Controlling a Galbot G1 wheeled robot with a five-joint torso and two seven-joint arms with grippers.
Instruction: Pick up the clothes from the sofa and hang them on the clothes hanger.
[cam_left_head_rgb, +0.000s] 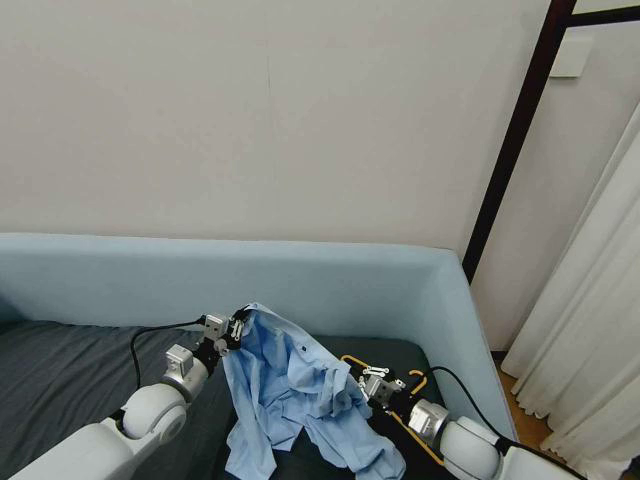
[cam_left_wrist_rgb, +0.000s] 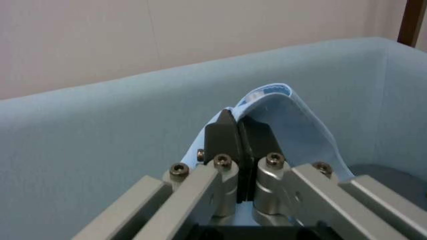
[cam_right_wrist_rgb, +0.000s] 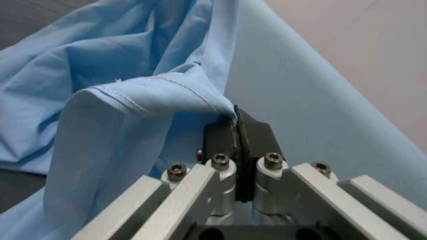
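A light blue shirt (cam_left_head_rgb: 290, 400) hangs between both arms above the dark sofa seat (cam_left_head_rgb: 60, 370). My left gripper (cam_left_head_rgb: 237, 327) is shut on the shirt's collar (cam_left_wrist_rgb: 280, 100), holding it up near the sofa's pale blue backrest (cam_left_head_rgb: 200, 275). My right gripper (cam_left_head_rgb: 372, 380) is shut on a hemmed edge of the shirt (cam_right_wrist_rgb: 167, 90); the fingertips (cam_right_wrist_rgb: 227, 131) pinch the fabric. The rest of the shirt drapes down onto the seat. A yellow hanger (cam_left_head_rgb: 352, 362) lies on the seat by the right gripper, partly under the cloth.
The sofa's right arm (cam_left_head_rgb: 460, 320) rises beside the right gripper. A dark vertical post (cam_left_head_rgb: 515, 130) stands against the wall behind it, with white curtains (cam_left_head_rgb: 590, 300) at the far right. Black cables (cam_left_head_rgb: 150, 335) trail along both arms.
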